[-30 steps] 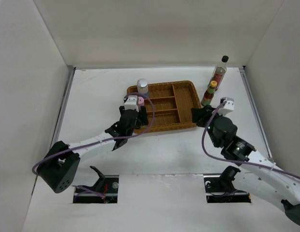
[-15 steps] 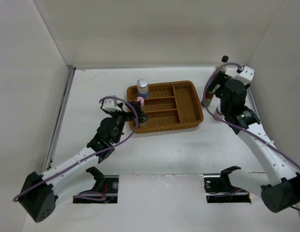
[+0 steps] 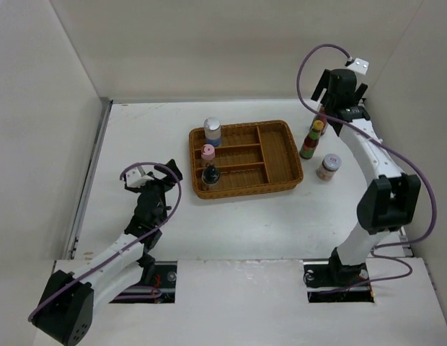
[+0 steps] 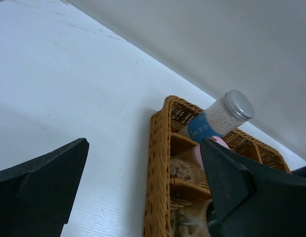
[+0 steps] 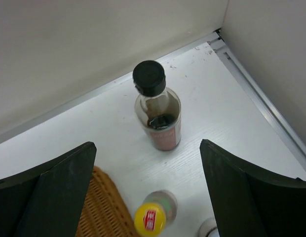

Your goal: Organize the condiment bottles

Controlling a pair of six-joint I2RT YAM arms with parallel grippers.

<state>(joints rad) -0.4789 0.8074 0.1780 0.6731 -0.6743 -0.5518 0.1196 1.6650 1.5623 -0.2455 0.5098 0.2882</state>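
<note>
The right gripper is hovering, jaws spread and empty, above the tall clear black-capped bottle standing near the far right corner. The yellow-capped bottle is standing just nearer, beside the wicker tray. The squat brown jar is sitting nearer still. The left gripper, likewise spread and empty, is hanging over the table, well left of the tray. The blue-banded bottle, pink-capped bottle and black-capped round bottle are lining the tray's left edge.

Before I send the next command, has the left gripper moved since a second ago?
Yes. The left gripper has backed off from the wicker tray's left rim toward the left, and now sits apart from it, open.
</note>
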